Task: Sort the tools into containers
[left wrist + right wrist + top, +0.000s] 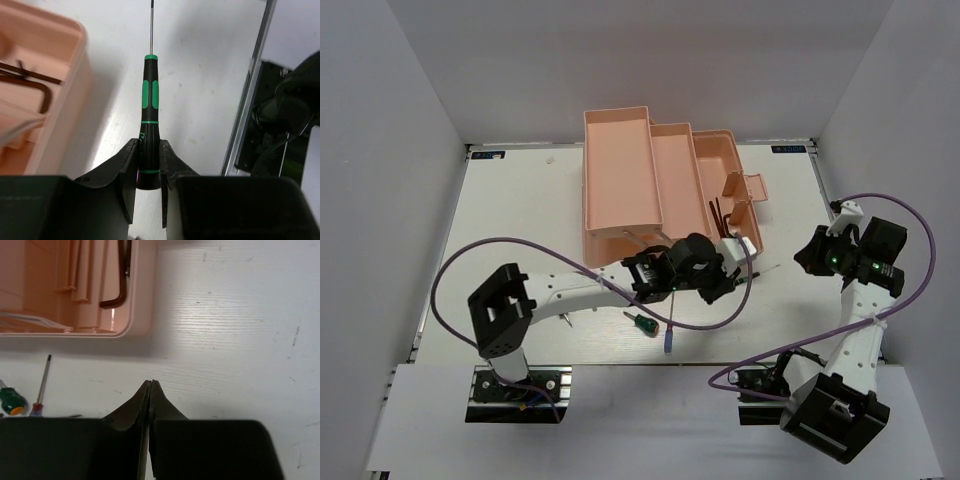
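Left gripper [148, 152]: fingers narrow, pinched on the butt end of the thin black-and-green screwdriver [150, 100].
Held tool, pose: handle runs straight out from the fingers in the left wrist view, with the fine shaft pointing away from the wrist. Most of the handle is clear of the pads.
Held tool, place: over bare table [520, 200], just in front of the toolbox [616, 160], near its right corner. Cannot tell whether the tip touches the table.
Right gripper [150, 386]: fingers pressed together tip to tip, nothing between them.
Right gripper, place: over bare table off the right end of the toolbox, apart from the box and from the loose tools.
Toolbox: open, its trays stepped out to the right. It sits at the middle of the table towards the far edge.
Hex keys [45, 100]: black, L-shaped, lying inside the toolbox's right-end compartment near the left gripper.
Green-handled screwdriver [642, 323]: one stubby one in view, lying on the table in front of the toolbox, near the left arm's forearm.
Blue-handled screwdriver [668, 343]: on the table just right of the green one, near the front edge. Its shaft points towards the toolbox.
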### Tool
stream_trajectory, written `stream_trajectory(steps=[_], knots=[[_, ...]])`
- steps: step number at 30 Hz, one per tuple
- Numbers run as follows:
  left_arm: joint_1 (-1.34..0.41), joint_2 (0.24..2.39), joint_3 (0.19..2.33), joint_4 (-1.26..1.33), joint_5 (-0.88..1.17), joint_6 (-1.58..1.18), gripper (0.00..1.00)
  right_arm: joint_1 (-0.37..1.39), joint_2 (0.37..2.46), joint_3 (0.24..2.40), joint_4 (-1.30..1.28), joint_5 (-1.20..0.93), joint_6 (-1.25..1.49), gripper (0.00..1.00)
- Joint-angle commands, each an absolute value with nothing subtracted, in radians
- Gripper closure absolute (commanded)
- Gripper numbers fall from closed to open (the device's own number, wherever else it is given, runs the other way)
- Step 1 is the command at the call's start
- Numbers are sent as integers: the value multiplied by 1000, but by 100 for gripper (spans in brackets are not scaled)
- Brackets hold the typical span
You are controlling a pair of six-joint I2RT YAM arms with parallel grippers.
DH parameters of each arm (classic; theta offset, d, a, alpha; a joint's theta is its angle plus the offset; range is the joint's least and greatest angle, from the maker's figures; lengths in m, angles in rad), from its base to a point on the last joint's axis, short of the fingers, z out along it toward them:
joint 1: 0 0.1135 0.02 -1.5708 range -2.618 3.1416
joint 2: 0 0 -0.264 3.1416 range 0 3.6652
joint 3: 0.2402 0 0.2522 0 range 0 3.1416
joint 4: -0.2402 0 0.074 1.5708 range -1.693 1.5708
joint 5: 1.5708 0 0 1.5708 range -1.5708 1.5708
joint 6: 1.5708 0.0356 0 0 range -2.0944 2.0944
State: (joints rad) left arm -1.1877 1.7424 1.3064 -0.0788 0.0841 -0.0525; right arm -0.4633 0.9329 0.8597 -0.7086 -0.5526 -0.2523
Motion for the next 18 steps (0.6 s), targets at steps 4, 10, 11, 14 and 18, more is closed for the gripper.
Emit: stream_trajectory(steps=[4,10,11,14,18], knots=[[-1149,1599,1324,-43,-197,-110,100,-476,894,896,-777,-799,-333,100],[-1069,1693,1452,-69,-506,-210,100,-472,874,887,-813,-920,-394,100],[-1048,1715,1506,-69,-531,-210,100,-471,874,888,-821,-925,-406,100],[-1014,1834,1667,-183,-615,-221,100,-475,885,884,-842,-933,-426,100],[-963,1954,1813,-297,-643,-242,100,-471,885,867,-853,-933,-445,100]])
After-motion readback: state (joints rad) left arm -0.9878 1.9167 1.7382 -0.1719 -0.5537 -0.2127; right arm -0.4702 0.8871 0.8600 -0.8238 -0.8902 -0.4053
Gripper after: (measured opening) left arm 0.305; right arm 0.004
